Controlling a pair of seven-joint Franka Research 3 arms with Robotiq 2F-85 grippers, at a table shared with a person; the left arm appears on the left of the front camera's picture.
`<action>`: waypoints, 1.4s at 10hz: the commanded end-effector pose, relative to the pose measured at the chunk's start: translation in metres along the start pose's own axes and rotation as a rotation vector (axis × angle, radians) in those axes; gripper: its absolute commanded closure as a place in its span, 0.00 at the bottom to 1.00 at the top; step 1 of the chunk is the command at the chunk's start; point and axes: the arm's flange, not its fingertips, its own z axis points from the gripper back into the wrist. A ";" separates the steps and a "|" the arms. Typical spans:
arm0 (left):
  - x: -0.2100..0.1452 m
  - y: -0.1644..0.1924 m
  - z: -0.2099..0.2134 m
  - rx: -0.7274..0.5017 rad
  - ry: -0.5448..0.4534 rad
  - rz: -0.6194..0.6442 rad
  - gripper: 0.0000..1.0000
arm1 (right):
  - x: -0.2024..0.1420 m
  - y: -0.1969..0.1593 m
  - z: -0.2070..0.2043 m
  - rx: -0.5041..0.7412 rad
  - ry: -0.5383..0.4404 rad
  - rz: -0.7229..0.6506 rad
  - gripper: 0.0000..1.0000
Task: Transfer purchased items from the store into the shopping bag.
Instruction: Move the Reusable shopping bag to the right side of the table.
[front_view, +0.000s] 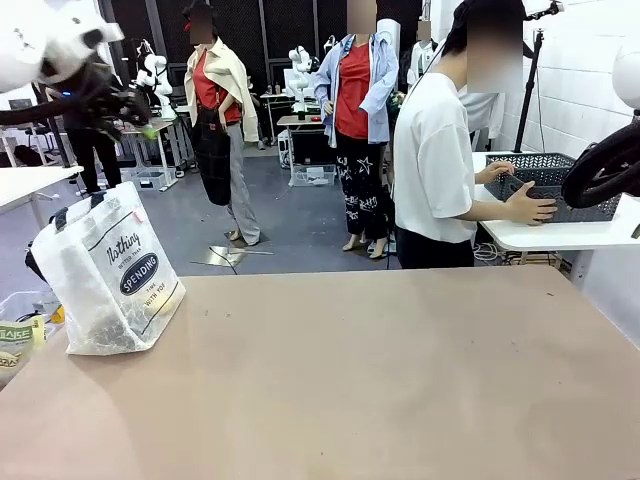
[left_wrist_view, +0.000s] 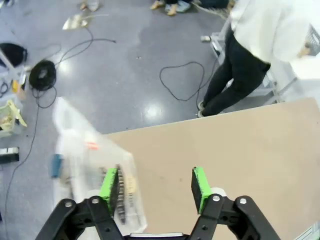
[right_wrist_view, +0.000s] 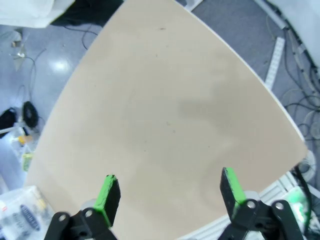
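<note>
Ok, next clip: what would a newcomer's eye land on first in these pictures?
Probably the shopping bag, standing upright at the left end of the wide tan table with its black oval print facing the camera. Next, the person in a white shirt at the far right, both hands on the dark grey basket on a white side table. In the wrist views, the left gripper hangs open above the bag and the right gripper open over bare tabletop.

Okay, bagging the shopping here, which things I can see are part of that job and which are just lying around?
Part of the job:
- shopping bag, standing at the table's left end
- dark basket on the side table, the person's hands on it
- left gripper, open above the bag
- right gripper, open over bare tabletop

Just lying about:
- cables on the floor
- coiled black cable
</note>
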 end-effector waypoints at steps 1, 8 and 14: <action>-0.017 -0.068 -0.039 0.034 -0.001 -0.096 0.00 | 0.001 -0.002 0.001 -0.018 0.000 0.015 0.00; -0.057 -0.147 -0.167 -0.027 0.158 -0.243 0.00 | 0.001 -0.002 0.001 -0.018 0.000 0.015 0.00; -0.065 -0.140 -0.156 -0.013 0.149 -0.248 0.00 | 0.001 -0.002 0.001 -0.018 0.000 0.015 0.00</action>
